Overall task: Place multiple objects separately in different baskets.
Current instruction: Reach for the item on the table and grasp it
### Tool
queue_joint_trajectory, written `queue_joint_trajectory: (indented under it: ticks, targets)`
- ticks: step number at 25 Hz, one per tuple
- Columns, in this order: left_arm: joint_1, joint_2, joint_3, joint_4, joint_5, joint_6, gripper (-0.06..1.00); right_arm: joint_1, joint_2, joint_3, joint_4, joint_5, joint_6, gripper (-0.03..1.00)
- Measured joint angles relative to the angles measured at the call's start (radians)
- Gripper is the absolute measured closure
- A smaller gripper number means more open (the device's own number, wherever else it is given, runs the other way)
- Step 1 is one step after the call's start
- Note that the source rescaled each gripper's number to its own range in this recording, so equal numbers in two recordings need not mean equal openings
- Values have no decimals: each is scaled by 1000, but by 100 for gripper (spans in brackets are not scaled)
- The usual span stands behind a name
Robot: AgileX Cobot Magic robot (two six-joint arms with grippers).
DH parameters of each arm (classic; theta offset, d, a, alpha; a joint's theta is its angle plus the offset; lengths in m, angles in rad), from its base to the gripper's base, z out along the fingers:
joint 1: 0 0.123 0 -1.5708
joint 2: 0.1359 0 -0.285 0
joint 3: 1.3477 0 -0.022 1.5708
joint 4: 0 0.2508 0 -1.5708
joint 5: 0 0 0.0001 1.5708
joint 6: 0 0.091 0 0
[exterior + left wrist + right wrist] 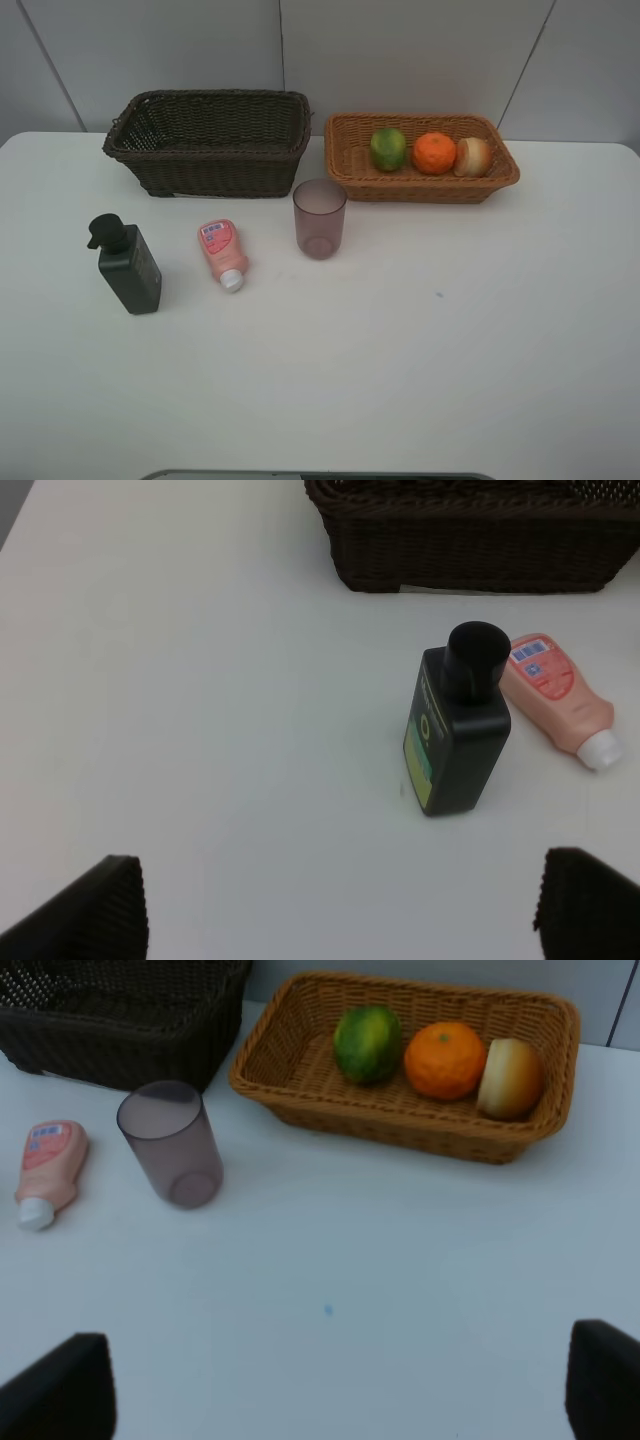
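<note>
The light tan basket [420, 188] at the back right holds a green fruit [389, 148], a tangerine [434, 153] and a bread roll. Left of it stands the dark brown basket [215, 175], and nothing shows inside it. In front, on the white table, a dark green pump bottle [128, 265] stands upright, a pink tube [222, 252] lies with its white cap towards the front, and a mauve cup [319, 219] stands upright. My left gripper [345, 910] is open, short of the bottle [458, 730]. My right gripper [330, 1385] is open, short of the cup [172, 1143]. Neither arm shows in the high view.
A grey panelled wall rises just behind the baskets. The white table [400, 350] runs wide in front of the objects. A dark edge [320, 475] shows at the bottom of the high view.
</note>
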Motion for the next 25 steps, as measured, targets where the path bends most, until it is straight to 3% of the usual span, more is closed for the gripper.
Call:
queue_joint_trajectory:
  ticks: [6, 16, 25]
  targets:
    - [0, 0, 0, 0, 0, 0, -6, 6, -187, 91, 0, -2, 0, -3]
    - [0, 0, 0, 0, 0, 0, -6, -2, -204, 158, -38, -30, 41, -3]
    - [0, 0, 0, 0, 0, 0, -6, -217, -207, 158, -40, -32, 55, -3]
